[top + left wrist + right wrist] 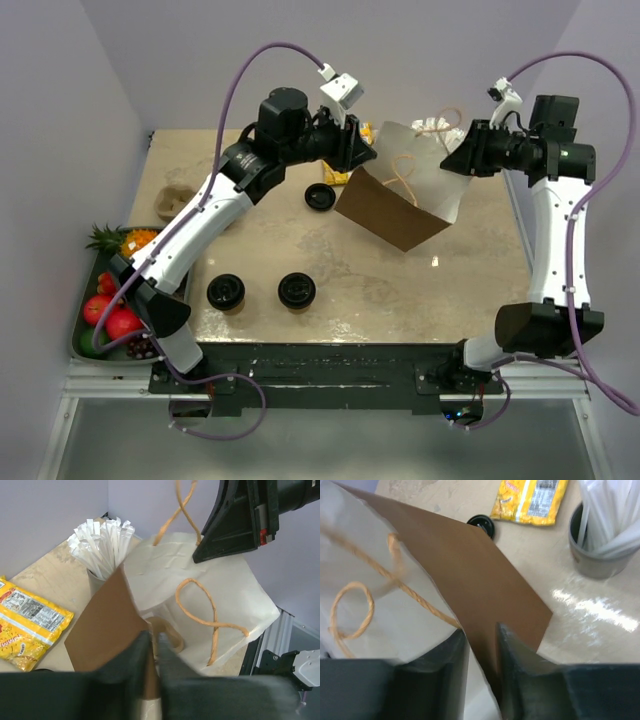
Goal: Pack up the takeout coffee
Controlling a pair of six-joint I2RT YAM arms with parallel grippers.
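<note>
Two lidded coffee cups point(226, 292) point(297, 289) at counter's point(470, 270) 7 o'clock; paper bag point(395, 215) at 12–1 o'clock, left gripper point(152, 650) open astride its brown rim, right gripper point(480, 640) astride rim, clamp unclear.

Black lid point(484, 524) partly behind bag point(485, 595); straw cup point(597, 555) cropped.

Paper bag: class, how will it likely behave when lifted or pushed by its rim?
The paper bag probably bends rather than holds shape: its brown wall splays outward and the white lining is creased. Thin-walled, it looks light, so a push would likely slide or tip it. Its rope handles curl loosely and should flop.
</note>
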